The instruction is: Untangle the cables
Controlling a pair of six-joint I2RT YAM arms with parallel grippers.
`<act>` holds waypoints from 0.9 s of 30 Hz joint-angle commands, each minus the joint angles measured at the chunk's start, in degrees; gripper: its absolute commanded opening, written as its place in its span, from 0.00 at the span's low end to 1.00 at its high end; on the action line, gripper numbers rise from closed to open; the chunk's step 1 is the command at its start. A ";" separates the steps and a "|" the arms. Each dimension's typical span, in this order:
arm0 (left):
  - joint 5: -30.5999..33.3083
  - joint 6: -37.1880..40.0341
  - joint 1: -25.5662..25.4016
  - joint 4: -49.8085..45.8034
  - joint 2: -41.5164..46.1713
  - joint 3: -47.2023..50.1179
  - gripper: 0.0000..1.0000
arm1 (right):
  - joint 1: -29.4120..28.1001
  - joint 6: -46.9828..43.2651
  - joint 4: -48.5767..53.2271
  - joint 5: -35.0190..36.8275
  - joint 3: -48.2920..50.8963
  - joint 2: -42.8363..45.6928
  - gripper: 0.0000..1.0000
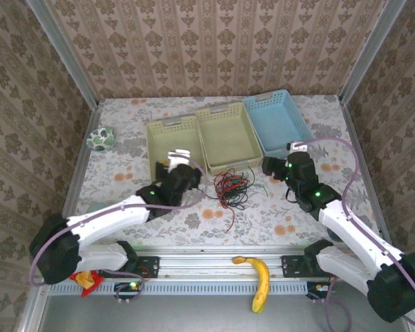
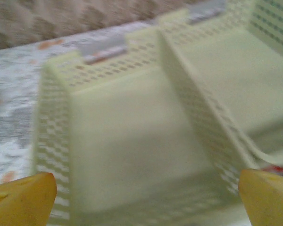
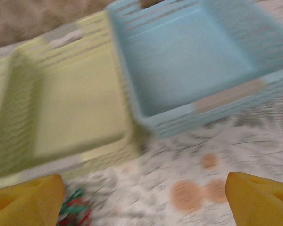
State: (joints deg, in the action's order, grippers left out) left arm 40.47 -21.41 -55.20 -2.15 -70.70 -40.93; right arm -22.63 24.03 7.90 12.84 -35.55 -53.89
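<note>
The cables [image 1: 232,185] lie as one tangle of thin black, red and green strands on the flowered tabletop, just in front of the middle basket. My left gripper [image 1: 179,161] hovers to their left at the near end of the left yellow-green basket [image 1: 167,146]. In the left wrist view its yellow fingertips [image 2: 21,197] stand wide apart, and the left gripper [image 2: 146,200] is open and empty over that basket [image 2: 132,136]. My right gripper [image 1: 274,167] is to the right of the tangle. Blurred, the right gripper [image 3: 146,200] is open, with the cables [image 3: 75,211] beside its left finger.
Three baskets stand in a row at the back: the left one, a middle yellow-green one [image 1: 225,135] and a blue one [image 1: 279,122]. A green-and-white ball [image 1: 99,139] sits far left. A banana [image 1: 260,280] lies on the front rail between the arm bases.
</note>
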 commanded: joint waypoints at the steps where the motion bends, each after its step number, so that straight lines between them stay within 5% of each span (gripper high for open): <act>1: 0.06 -4.40 -4.96 -2.09 -4.20 -4.78 1.00 | -4.20 0.35 4.48 -4.79 -1.06 0.90 0.89; 7: -9.71 -3.20 -6.97 0.51 -8.30 -7.17 1.00 | -7.04 1.48 5.43 -10.17 -2.37 -2.78 0.87; 15: -20.59 1.62 -7.03 3.36 -9.34 -6.97 1.00 | -7.60 2.96 6.06 -8.46 -5.51 -9.66 0.80; 27: -23.16 3.76 -6.97 1.43 -20.67 -14.85 1.00 | -6.66 2.89 5.55 -10.81 -9.39 -17.89 0.00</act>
State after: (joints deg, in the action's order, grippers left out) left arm 18.13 -19.11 -61.95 -0.43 -89.76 -53.91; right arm -29.67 27.18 12.36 3.44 -42.30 -72.05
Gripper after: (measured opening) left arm 0.999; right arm 0.040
